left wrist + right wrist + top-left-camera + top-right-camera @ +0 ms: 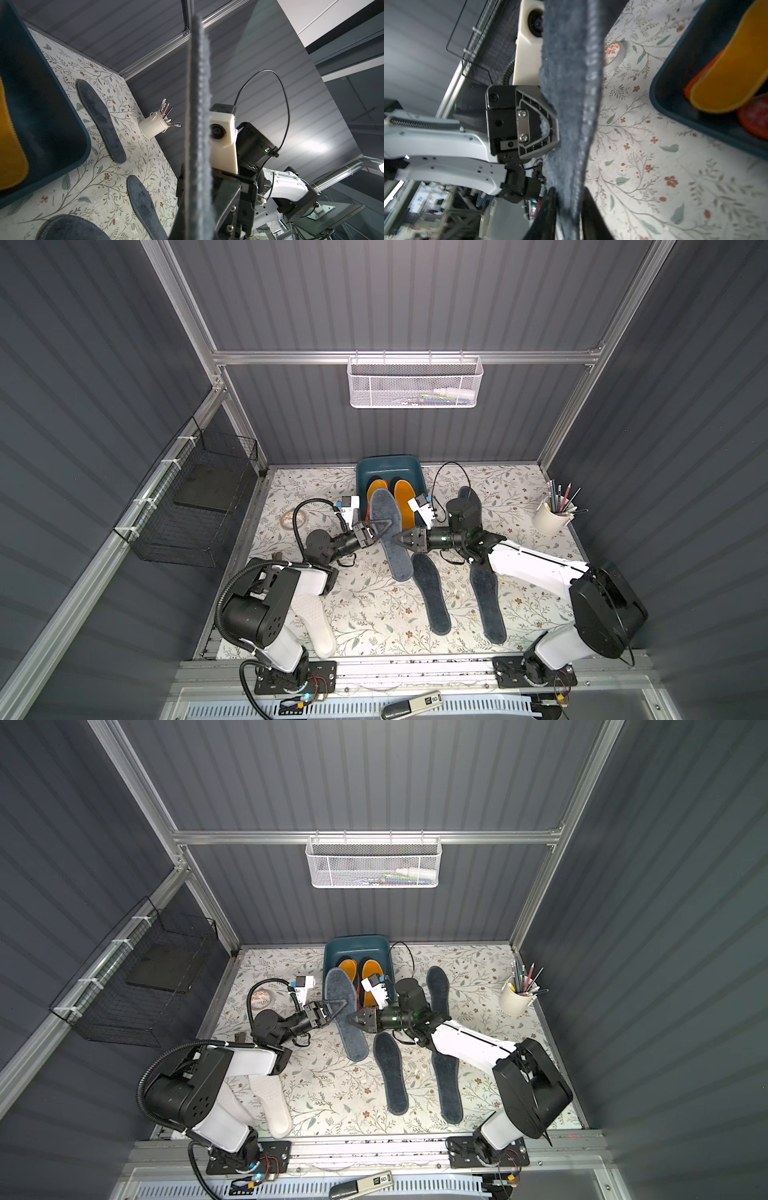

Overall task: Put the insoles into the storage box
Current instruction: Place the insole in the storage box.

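**Figure: carrying an insole to the box.** Over the middle of the worktop (pixel 374 614), both arms meet on one grey-blue insole (pixel 385 506). The left pincer (pixel 383 531) is clamped on one long edge and the right pincer (pixel 398 540) is closing on the opposite edge. In each wrist view we see the pad edge-on between the fingers, clear of the surface.

Its toe overlaps the near rim of the storage box (pixel 374 466), which sits at the middle of the worktop's far edge. The box already holds two orange-yellow insoles (pixel 405 497) above a red-orange insole (pixel 753 116).

Three dark insoles (pixel 432 597) lie on the right half of the worktop, and a white insole (pixel 316 622) lies toward the near-left corner, partly under the left arm.

We judge the step in hand to be a hand-over from the left pincer to the right. The next move calls for the right pincer to close and the left to let go — unequal motion before then would likely twist the soft pad. The heel must then clear the near wall before the right pincer lets go.
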Available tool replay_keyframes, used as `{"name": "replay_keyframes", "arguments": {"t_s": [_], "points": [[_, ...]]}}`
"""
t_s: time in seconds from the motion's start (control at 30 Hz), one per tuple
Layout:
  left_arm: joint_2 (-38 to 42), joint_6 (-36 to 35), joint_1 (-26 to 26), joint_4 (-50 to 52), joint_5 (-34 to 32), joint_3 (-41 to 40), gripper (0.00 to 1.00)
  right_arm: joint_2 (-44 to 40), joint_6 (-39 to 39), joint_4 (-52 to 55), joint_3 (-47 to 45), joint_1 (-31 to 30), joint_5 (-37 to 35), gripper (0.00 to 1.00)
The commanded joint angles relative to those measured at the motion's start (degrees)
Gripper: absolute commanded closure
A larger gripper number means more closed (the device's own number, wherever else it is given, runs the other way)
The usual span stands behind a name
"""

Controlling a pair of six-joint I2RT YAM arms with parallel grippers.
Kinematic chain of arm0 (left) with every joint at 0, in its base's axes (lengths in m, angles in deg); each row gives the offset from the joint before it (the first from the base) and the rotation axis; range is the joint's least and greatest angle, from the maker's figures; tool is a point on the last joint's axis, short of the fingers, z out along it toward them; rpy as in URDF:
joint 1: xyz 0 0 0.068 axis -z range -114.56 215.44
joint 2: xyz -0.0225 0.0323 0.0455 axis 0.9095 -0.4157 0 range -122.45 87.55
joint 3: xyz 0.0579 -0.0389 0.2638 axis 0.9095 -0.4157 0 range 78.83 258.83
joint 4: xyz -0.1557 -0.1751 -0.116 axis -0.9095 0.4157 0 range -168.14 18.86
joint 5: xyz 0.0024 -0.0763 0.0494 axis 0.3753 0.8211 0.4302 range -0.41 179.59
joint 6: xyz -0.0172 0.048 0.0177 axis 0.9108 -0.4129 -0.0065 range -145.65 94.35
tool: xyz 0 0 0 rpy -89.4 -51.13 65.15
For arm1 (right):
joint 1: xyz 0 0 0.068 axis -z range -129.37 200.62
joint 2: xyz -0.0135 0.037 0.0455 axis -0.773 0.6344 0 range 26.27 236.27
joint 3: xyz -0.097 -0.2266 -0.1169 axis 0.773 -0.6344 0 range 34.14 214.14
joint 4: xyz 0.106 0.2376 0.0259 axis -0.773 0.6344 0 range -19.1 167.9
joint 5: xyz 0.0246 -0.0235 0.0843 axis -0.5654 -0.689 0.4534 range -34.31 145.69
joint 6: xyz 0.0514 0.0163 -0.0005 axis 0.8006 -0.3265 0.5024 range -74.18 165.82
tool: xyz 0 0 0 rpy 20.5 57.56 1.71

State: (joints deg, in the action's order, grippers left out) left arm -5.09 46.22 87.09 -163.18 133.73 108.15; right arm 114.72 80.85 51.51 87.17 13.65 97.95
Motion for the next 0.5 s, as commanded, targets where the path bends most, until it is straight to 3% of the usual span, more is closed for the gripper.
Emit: {"name": "replay_keyframes", "arguments": {"t_s": [0.0,0.07,0.13,0.23,0.27,0.47], "points": [[0.3,0.5,-0.3,-2.6,1.2,1.4,1.00,0.6,-0.3,1.6,2.4,-0.1,-1.6,0.99],[0.7,0.5,-0.4,-2.5,1.1,1.2,0.94,0.5,-1.0,3.6,2.9,0.0,-3.7,1.00],[1.0,0.6,-0.6,-2.6,1.2,1.1,0.76,0.2,-1.7,5.6,3.9,0.2,-5.1,1.00],[1.7,0.6,-1.0,-2.5,0.9,0.8,0.17,0.6,-2.4,10.1,6.6,0.9,-7.7,1.00],[2.0,0.4,-1.2,-2.3,0.6,0.6,0.02,0.9,-2.3,12.3,7.9,1.4,-8.7,1.00],[5.4,-3.9,-2.0,6.0,-1.9,-0.3,0.00,4.8,-2.0,20.9,15.4,4.9,-12.6,1.00]]}}
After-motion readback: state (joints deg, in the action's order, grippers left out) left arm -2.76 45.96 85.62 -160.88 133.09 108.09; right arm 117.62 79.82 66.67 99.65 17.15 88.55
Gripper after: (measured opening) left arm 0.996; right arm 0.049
